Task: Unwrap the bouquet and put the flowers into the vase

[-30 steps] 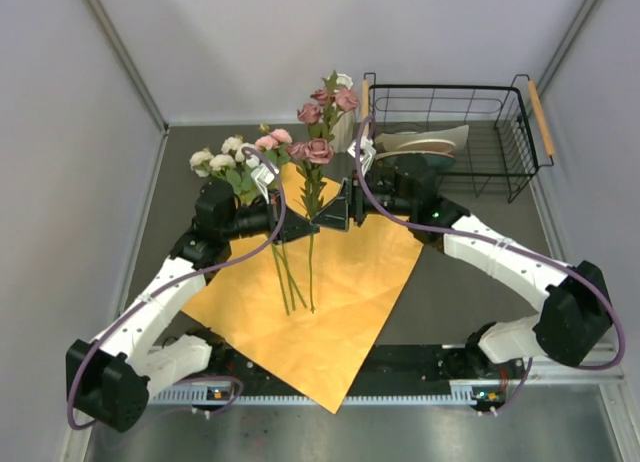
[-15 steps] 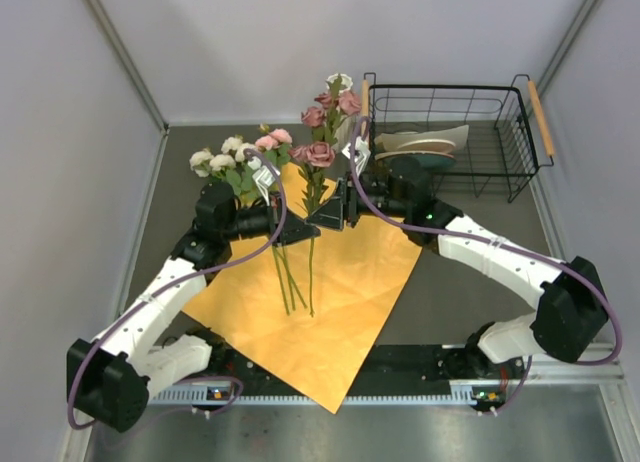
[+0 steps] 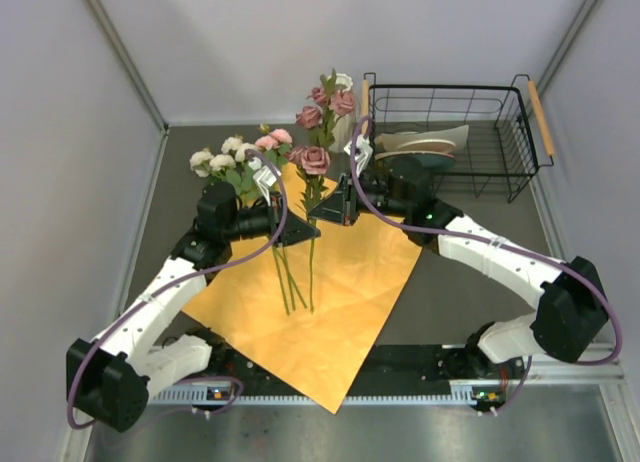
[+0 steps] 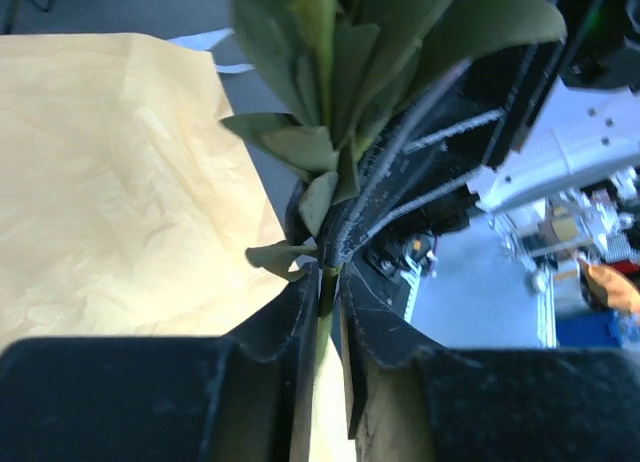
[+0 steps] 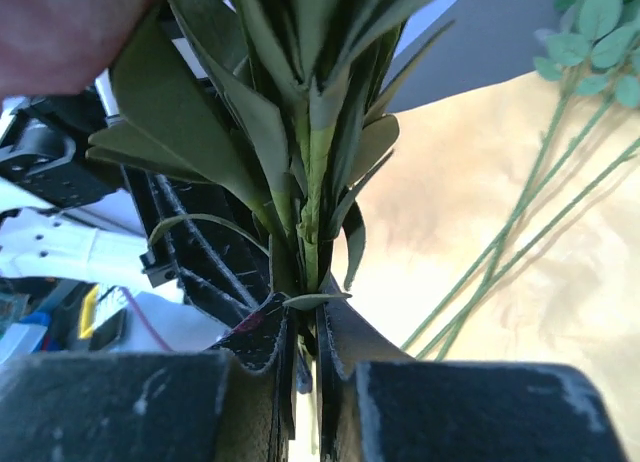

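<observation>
Flowers (image 3: 315, 160) held near upright, blooms pointing up.

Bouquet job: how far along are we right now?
Done: the orange paper lies open and flat. In hand: the right gripper is shut on the mauve rose stem; the left gripper flanks the same stem, grip unclear. Left: the white and pink flowers lie loose, and no stem visibly stands in the vase.

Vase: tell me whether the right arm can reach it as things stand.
Likely yes: the vase stands just beyond the right tool, basket off to its side. Only the roses that tool is shut on rise between them.
</observation>
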You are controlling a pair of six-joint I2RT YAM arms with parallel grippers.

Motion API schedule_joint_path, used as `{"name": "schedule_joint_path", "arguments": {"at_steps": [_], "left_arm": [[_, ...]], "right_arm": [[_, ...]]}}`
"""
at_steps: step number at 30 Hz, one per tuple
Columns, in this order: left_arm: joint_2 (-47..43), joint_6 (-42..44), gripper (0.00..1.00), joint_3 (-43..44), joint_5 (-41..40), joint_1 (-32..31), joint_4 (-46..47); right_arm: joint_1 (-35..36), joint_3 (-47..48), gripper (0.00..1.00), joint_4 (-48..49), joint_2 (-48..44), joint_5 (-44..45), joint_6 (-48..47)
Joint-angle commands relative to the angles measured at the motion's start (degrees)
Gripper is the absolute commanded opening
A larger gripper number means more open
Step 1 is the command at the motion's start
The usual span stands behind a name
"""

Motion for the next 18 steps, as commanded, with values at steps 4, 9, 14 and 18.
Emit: {"name": "schedule_joint_path", "arguments": {"at_steps": [4,9,14,18], "left_arm": [[-4.0,2.1,0.52,7.2,-17.1,-0.1,-14.5],[-13.5,2.0,0.58,8.0,-28.0,-0.1,-20.4],[-19.7,-0.3,0.59,7.3,-28.5,-0.2,-22.4],[-21.9,-2.2,0.6,4.0,-28.2,-0.2,-22.1]], "right_arm": [[0.0,8.4,0.0,-3.8,-1.1,17.4,-12.7],[-3.0,12.8,0.0,3.5,2.4,34.5,-21.5],[-9.0,23.4,0.0,11.6,10.6,43.4,-26.3],[-11.6,33.4,0.0,16.6,19.9,45.4,-31.1]]}}
